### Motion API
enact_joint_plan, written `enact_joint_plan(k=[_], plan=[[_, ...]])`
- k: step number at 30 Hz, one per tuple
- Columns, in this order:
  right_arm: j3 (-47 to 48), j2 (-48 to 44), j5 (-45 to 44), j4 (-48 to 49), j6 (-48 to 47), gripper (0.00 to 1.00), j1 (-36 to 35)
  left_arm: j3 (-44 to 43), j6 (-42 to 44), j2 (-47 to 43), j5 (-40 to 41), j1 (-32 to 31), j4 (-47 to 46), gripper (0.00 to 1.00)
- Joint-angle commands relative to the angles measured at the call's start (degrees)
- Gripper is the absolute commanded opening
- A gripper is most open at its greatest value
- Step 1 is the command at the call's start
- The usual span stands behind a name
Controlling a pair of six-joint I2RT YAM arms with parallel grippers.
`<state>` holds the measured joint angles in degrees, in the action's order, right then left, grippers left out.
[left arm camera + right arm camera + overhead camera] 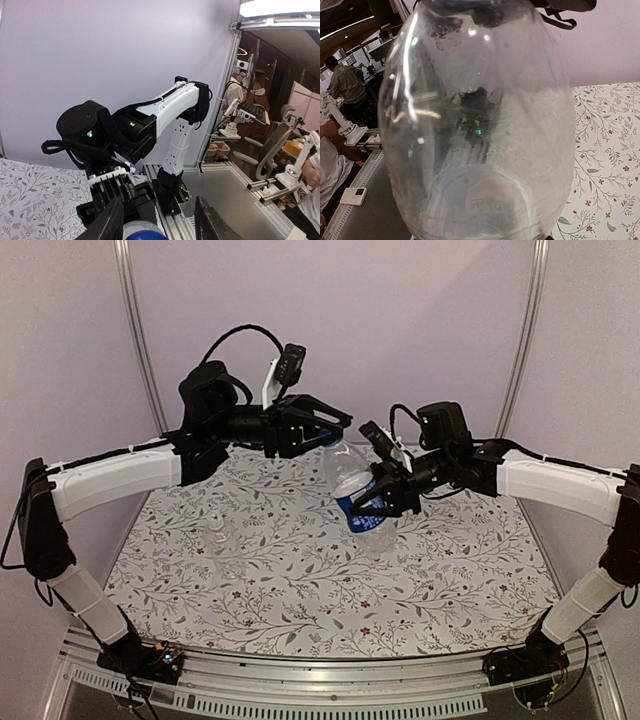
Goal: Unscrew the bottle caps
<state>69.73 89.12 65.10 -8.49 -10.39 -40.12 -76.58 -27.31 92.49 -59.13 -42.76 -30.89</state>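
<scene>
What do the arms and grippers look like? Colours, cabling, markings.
Left arm and right arm: white link shells, black joints and bases. Left gripper and right gripper all black, angular. Loose black cables loop over each wrist. Black camera on a white bracket at the left wrist. Green status lights on the right arm's joints. No legible markings.

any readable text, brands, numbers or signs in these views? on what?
No text can be read in any view.
Print on the blue-and-white label band of the taller clear plastic bottle: too blurred to read.
On the shorter, nearly see-through plastic bottle: no label or print shows.
</scene>
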Motion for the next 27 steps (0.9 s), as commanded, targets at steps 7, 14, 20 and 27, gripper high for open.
enact_joint_plan(k=[7,14,20,27], plan=[[1.70,0.43,0.21,0.72,0.20,0.32,-0.13,-0.68,-0.08,0.85,-1.26,0.50,-1.00,0.30],[1.98,0.03,-6.35,0.38,1.12,0.31,-0.09,-0.72,3.06,-0.53,2.81,0.57,4.87,0.03],[2.88,-0.61,-19.22,-1.35,1.14,0.30,-0.05,0.11,5.36,-3.07,18.67,0.29,13.34,0.00],[3.92,-0.55,-32.82,-1.73,1.86,0.30,-0.05,2.07,-1.30,-7.02,48.06,-3.82,22.53,0.00]])
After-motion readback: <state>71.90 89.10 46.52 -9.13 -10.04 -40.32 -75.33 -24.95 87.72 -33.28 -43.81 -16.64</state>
